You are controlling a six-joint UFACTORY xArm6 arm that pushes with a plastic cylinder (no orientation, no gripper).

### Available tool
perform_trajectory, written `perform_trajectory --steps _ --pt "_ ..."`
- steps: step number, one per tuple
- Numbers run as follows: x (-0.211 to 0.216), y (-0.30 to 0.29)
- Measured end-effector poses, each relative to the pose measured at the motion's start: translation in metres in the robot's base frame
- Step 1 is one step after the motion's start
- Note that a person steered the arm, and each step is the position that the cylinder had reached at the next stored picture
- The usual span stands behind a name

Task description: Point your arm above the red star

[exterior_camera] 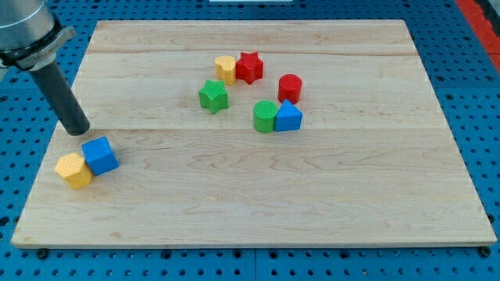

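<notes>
The red star (pixel 249 67) lies on the wooden board (pixel 258 195) near the view's top centre, touching a yellow block (pixel 226 69) on its left. My tip (pixel 77 129) is far to the view's left, near the board's left edge, just above the blue cube (pixel 101 155) and the yellow block (pixel 73 171) beside it. The tip is well apart from the red star.
A green star (pixel 212 96) lies below the yellow block. A red cylinder (pixel 290 87), a green cylinder (pixel 266 116) and a blue triangular block (pixel 288 116) cluster right of centre. Blue pegboard (pixel 484 94) surrounds the board.
</notes>
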State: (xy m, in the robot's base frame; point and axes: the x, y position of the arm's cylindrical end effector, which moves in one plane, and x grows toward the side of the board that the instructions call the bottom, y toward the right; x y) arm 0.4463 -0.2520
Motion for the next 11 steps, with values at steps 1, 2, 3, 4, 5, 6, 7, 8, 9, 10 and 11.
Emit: perform_trajectory --steps 1,2,3,4,5,6,7,8,9,10,11 --pt "-0.02 0.0" --pt "-0.05 0.008" --pt "-0.05 0.01" --pt "-0.053 0.011" --pt "-0.106 0.039" --pt "-0.136 0.061" --pt "-0.154 0.103" --pt "-0.159 0.167" --pt "-0.18 0.228" --pt "-0.19 0.247" --pt "-0.18 0.245"
